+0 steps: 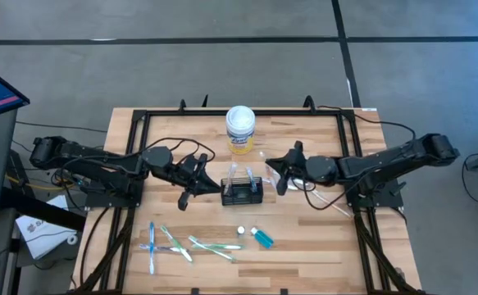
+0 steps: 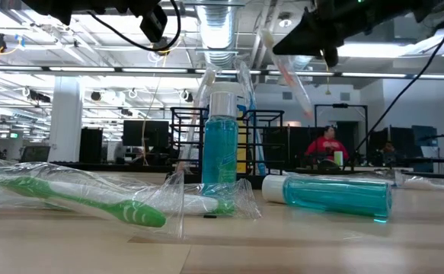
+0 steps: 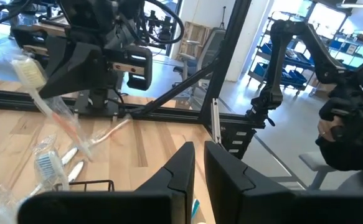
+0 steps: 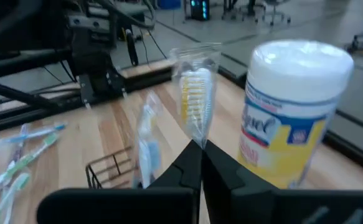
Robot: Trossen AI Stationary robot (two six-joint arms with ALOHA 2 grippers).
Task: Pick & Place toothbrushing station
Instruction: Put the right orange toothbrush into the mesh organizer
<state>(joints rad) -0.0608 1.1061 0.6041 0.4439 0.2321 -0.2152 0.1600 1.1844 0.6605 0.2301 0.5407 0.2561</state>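
Holding a wrapped toothbrush (image 4: pixel 197 99) clenched in our right pincer (image 4: pixel 201 149), 3 o'clock of caddy (image 1: pixel 243 192); thin wrap could slip & miss. Left pincer (image 3: pixel 197 152) nearly shut, empty.

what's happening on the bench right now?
The right gripper is shut on a wrapped toothbrush, holding it up above the table beside the black wire caddy, which already has wrapped brushes standing in it. The left gripper hovers on the caddy's other side, holding nothing. More toothbrushes and two blue bottles lie at the table's front.
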